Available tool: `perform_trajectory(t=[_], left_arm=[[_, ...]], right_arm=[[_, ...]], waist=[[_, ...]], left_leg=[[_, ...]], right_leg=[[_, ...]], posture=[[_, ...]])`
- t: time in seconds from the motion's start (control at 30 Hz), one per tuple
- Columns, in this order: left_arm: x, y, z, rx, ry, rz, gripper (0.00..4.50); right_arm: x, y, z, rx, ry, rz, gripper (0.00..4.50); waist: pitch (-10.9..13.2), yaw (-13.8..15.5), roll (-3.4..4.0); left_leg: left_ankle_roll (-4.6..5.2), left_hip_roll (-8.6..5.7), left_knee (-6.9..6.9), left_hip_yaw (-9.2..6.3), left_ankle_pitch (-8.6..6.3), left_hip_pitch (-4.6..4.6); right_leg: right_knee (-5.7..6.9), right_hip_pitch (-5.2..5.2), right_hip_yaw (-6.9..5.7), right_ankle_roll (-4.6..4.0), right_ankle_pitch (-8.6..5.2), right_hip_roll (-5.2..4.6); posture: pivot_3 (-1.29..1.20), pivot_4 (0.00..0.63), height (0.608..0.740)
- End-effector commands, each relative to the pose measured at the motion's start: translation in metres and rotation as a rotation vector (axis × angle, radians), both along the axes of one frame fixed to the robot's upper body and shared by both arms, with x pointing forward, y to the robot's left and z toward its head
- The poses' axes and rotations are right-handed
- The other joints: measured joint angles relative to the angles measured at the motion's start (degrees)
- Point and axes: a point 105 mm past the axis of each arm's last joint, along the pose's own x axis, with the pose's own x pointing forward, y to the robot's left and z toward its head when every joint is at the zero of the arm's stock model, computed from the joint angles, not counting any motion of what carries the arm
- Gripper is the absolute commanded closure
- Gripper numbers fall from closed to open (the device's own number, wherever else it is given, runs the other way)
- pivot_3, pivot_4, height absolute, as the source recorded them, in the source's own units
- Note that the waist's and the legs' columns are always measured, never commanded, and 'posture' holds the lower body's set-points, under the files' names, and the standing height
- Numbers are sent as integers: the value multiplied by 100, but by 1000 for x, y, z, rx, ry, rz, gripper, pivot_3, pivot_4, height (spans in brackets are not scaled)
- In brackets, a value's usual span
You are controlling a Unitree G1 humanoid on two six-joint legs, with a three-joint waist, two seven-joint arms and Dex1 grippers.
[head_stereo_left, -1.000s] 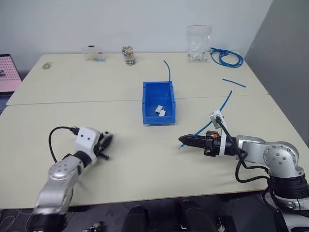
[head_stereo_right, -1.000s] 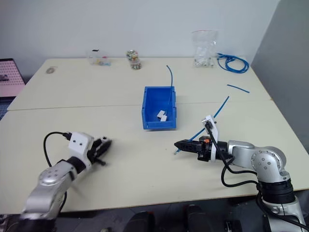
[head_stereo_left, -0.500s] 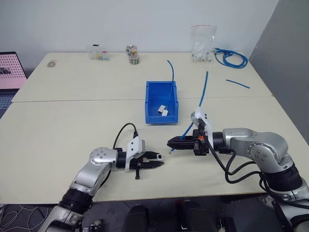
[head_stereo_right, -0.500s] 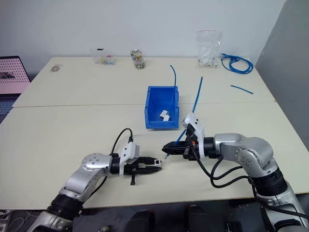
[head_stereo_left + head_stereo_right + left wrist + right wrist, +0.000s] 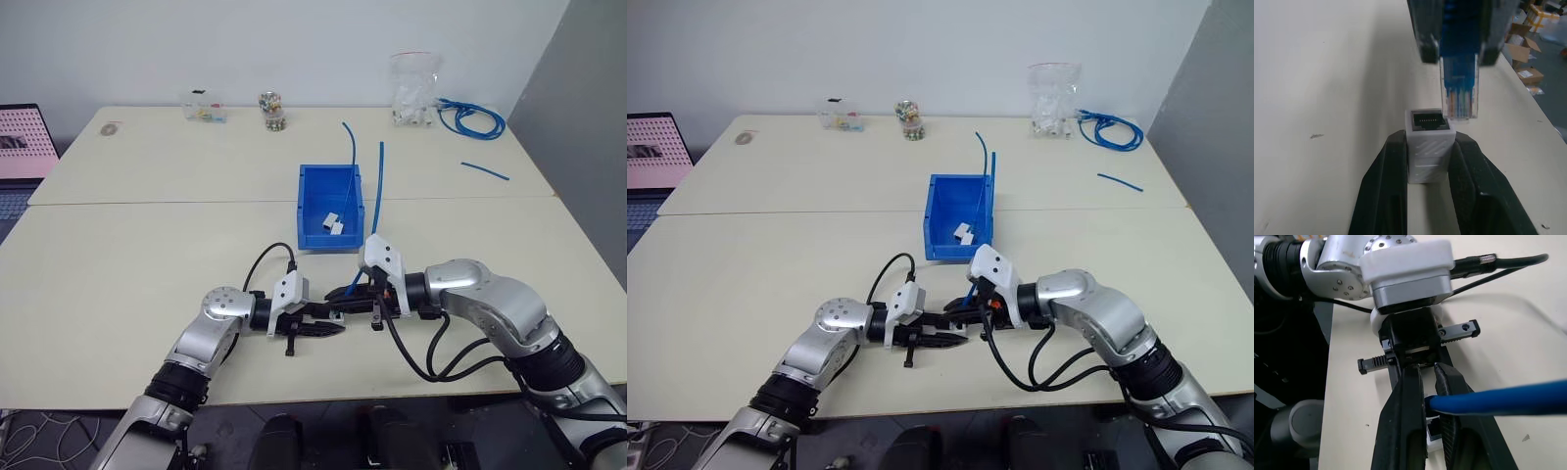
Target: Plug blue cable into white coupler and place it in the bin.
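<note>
Your left gripper (image 5: pixel 1430 161) is clamped on the white coupler (image 5: pixel 1429 149), a small ribbed white plastic block, with one black finger pressed to each side and the dark socket face turned outward, its row of contacts showing. In the head views this gripper (image 5: pixel 328 328) lies low over the pale table (image 5: pixel 147 255), pointing toward your right arm.

Your right gripper (image 5: pixel 1427 401) is pinched narrow around the blue cable (image 5: pixel 1508 399), a thin bright blue network cable, just behind its clear plug (image 5: pixel 1460 93). From the grip the cable (image 5: pixel 376 196) rises steeply and stands up in front of the bin. In the left wrist view the plug, with its coloured wires visible inside, hangs just beyond the socket opening and offset toward one side of it, its tip level with the coupler's rim; it is not inside the socket. You cannot tell whether the tip touches the rim.

The two grippers meet tip to tip near the front edge of the table, just on your side of the blue plastic open-top bin (image 5: pixel 306 211). That bin sits at the table's middle and already holds two small white blocks (image 5: pixel 331 224), with another thin blue cable (image 5: pixel 348 147) sticking up from it.

Along the far edge you have a clear plastic bag of white parts (image 5: pixel 409 93), a thick coiled bundle of blue cable (image 5: pixel 470 117) beside it, and a short straight blue piece (image 5: pixel 486 171) lying apart on the right
</note>
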Motion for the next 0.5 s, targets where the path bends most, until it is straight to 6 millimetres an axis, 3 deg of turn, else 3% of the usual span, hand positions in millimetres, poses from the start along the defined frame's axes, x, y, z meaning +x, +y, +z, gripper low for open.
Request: perform_trajectory(t=[0.03, 0.5], left_arm=[[-7, 0, -1, 0, 11, -10, 3690], [-8, 3, -2, 6, 13, 8, 3690]], right_arm=[[1, -1, -1, -23, -52, 34, 4390], [6, -6, -7, -65, -77, 72, 4390]], waist=[[0, -2, 0], [0, -5, 0]], left_leg=[[0, 0, 0, 0, 0, 1], [0, 2, 0, 1, 0, 4]], right_leg=[[0, 0, 0, 0, 0, 0], [6, 0, 0, -1, 0, 1]], posture=[[0, 150, 740], [0, 150, 740]])
